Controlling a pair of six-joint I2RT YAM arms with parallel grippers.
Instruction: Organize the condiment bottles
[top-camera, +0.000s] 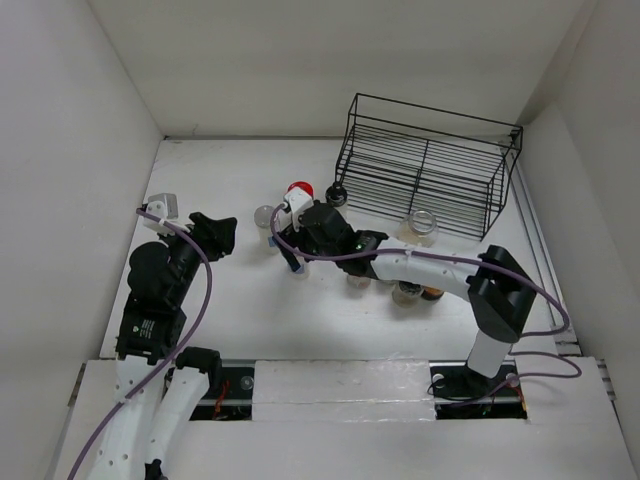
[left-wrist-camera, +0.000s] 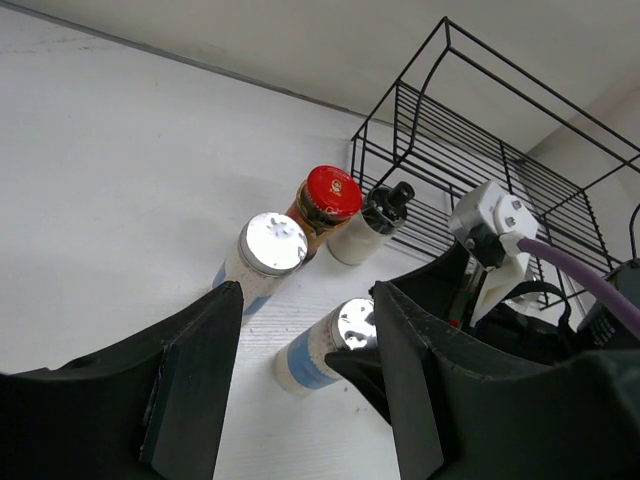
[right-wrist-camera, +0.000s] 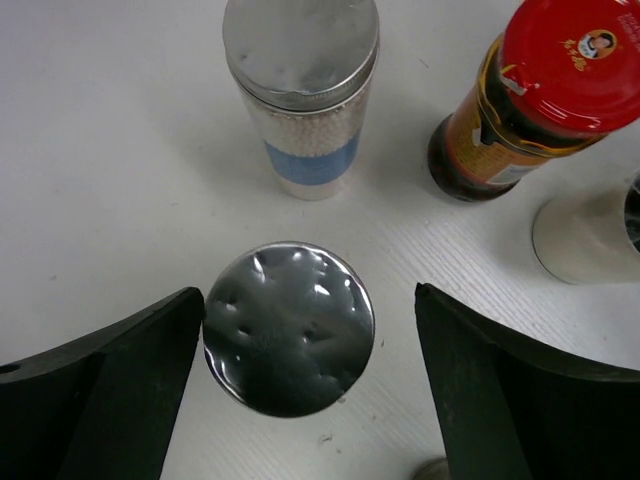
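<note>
My right gripper (right-wrist-camera: 310, 310) is open and straddles a silver-lidded clear jar (right-wrist-camera: 288, 328) from above; its left finger is close to the lid, its right finger stands apart. Beyond it stand a second silver-lidded jar (right-wrist-camera: 300, 90), a red-lidded dark brown bottle (right-wrist-camera: 545, 100) and a white black-capped bottle (right-wrist-camera: 590, 235). In the top view my right gripper (top-camera: 293, 258) sits left of centre. My left gripper (left-wrist-camera: 305, 300) is open and empty, left of this group (top-camera: 215, 235), and faces the same jars (left-wrist-camera: 272, 250) (left-wrist-camera: 325, 345).
The black wire rack (top-camera: 430, 165) stands at the back right, with a silver-lidded jar (top-camera: 423, 226) at its front. Several more bottles (top-camera: 405, 291) stand under my right forearm. White walls close in the table on three sides.
</note>
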